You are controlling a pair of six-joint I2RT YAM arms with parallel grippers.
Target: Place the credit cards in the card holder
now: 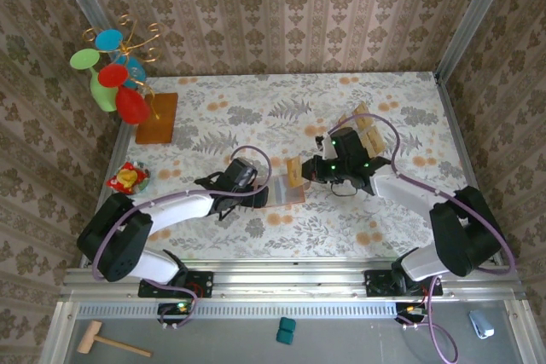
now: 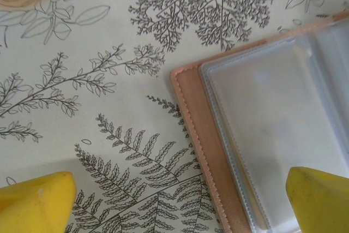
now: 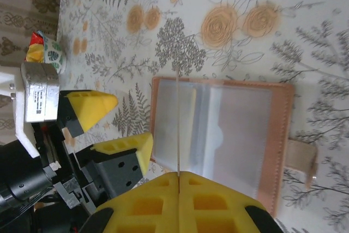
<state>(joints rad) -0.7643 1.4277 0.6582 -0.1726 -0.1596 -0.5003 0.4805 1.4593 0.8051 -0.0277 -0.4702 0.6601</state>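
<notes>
**Item: card insertion, in progress.**

- **Card holder** (image 1: 293, 192): lies open and flat on the floral worktop (image 1: 256, 108), clear plastic sleeves (image 2: 272, 118) facing up.
- **Right claw** (image 3: 178, 175): clenched on one credit card (image 3: 178, 124). The card is held upright on its edge over the holder, above the sleeve on the holder's side nearest the right claw.
- **Left claw** (image 2: 174, 205): released, jaws wide. It straddles the holder's stitched edge, one finger over the sleeve and the other over bare worktop. We cannot tell whether it touches.
- **Spare cards** (image 1: 368, 132): well apart from the holder, beyond the right claw.

**Handling note (our judgement).** The card has yet to enter a pocket.
- We would tilt it from upright toward the sleeve's plane and meet the pocket mouth with its leading edge square.
- We would then slide it in at a shallow angle.
- The left claw should press on the holder's cover so the holder cannot skate.
- We would let go only once the card is seated deep.
</notes>
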